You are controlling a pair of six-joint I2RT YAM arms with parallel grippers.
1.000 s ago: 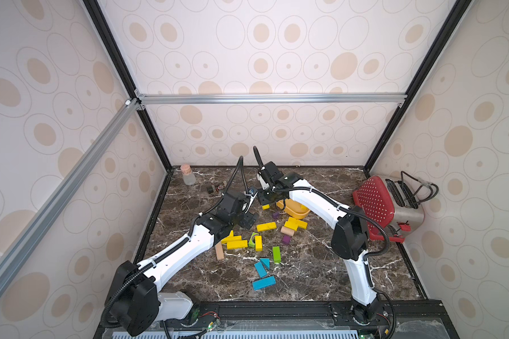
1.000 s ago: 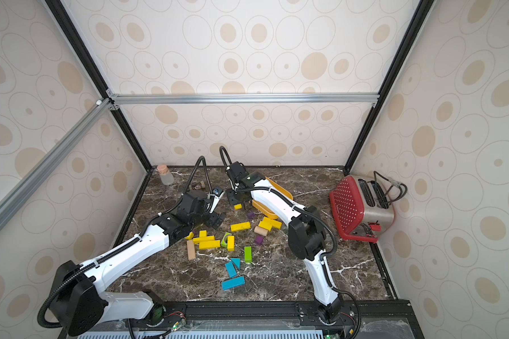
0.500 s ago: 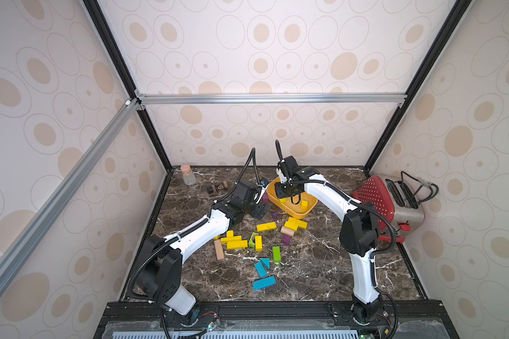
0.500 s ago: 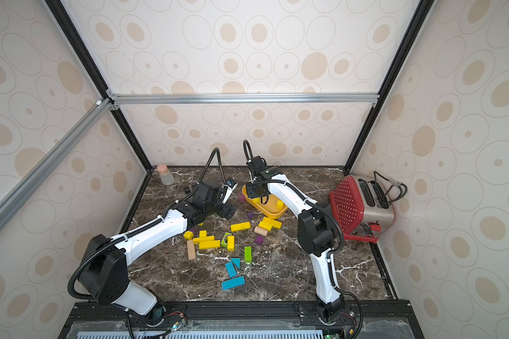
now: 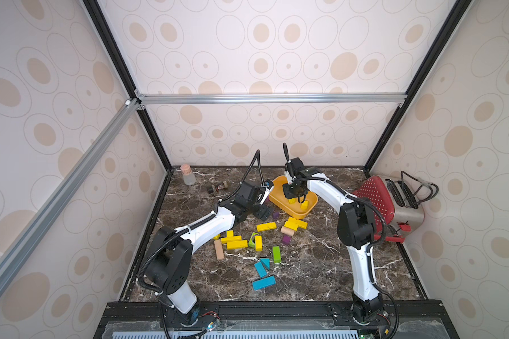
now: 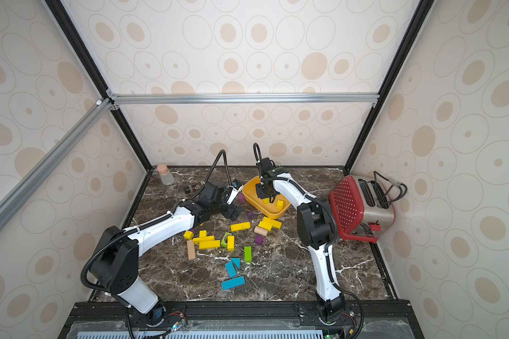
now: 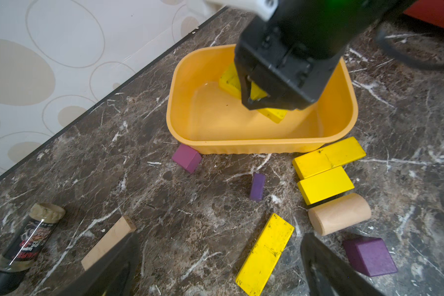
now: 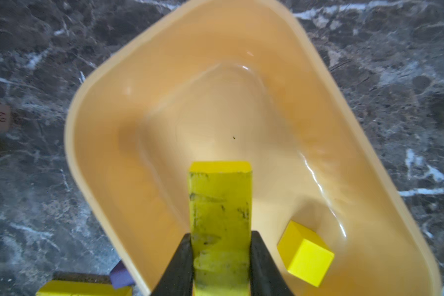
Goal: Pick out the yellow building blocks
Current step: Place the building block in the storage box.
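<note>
Plainly, the right tool [image 8: 220, 258] is clenched on a yellow bar [image 8: 219, 200], pinching its two long sides near the middle, so the bar juts out on both sides of the fingers over the inside of the orange tub [image 8: 100, 179]; a yellow cube [image 8: 305, 253] already lies in that tub, which sits toward the far edge of the bench [image 5: 321, 264], about midway along it; the left tool [image 7: 221, 271] hangs released, jaws wide and empty, just beside the tub; the other yellow building blocks [image 5: 236, 243] lie loose around the middle of the bench; they look like painted wood, so I judge them light, rigid and not fragile, though smooth paint may slip; best pinched across the narrow width, on parallel flat faces, near mid-length so nothing swings; the pair of touching bars [image 7: 324, 184] beside the tub leaves little finger room between them.
</note>
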